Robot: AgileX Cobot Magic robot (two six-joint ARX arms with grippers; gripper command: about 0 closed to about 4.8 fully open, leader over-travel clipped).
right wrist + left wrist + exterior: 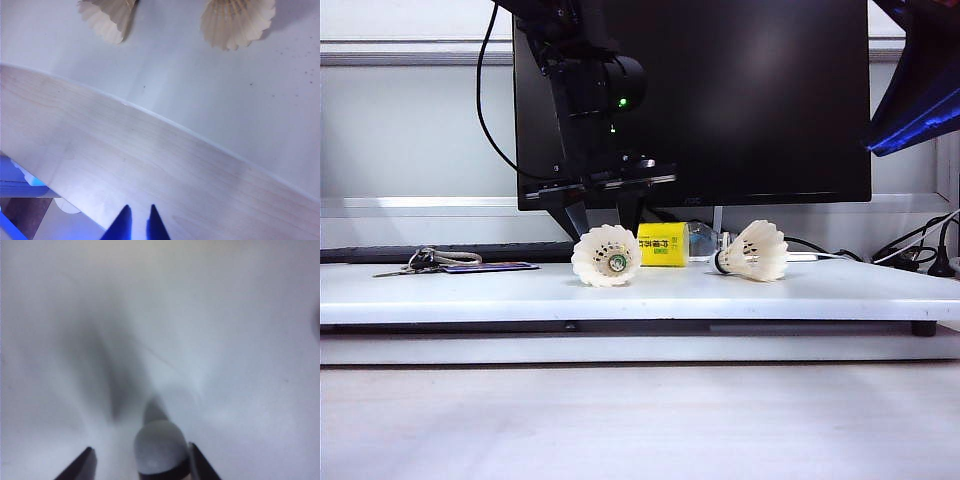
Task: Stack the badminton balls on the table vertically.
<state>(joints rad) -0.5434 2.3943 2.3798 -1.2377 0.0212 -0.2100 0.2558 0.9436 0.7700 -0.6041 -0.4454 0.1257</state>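
Exterior view: two white feather shuttlecocks lie on their sides on the long white tabletop slab (470, 295), both about the middle of its length. The left shuttlecock (606, 256) turns its open skirt toward the camera. The right shuttlecock (752, 251) lies with its cork tip and dark band pointing to the left. Between them, a little further back, lies a clear bottle with a yellow label (665, 244). A bunch of keys with a dark tag (455, 263) rests near the back edge, toward the left end. Behind stands a black monitor (760, 100). The black left arm comes down in front of the monitor, and the left gripper (603, 216) is right behind the left shuttlecock, its fingers partly hidden. A blue part of the right arm (918, 90) shows at the upper right corner, well above the slab.

Left wrist view: the picture is blurred. The rounded white cork tip (159, 449) of a shuttlecock, with its dark band, sits between the two dark fingers of the left gripper (142, 462). The jaws stand apart; one finger is just beside the cork, and I cannot tell if it touches.

Right wrist view: the blue fingertips of the right gripper (137, 220) are nearly together and hold nothing. They hang over the pale wood-grain surface (125, 165), well apart from both shuttlecocks (237, 20) on the white slab (200, 85).
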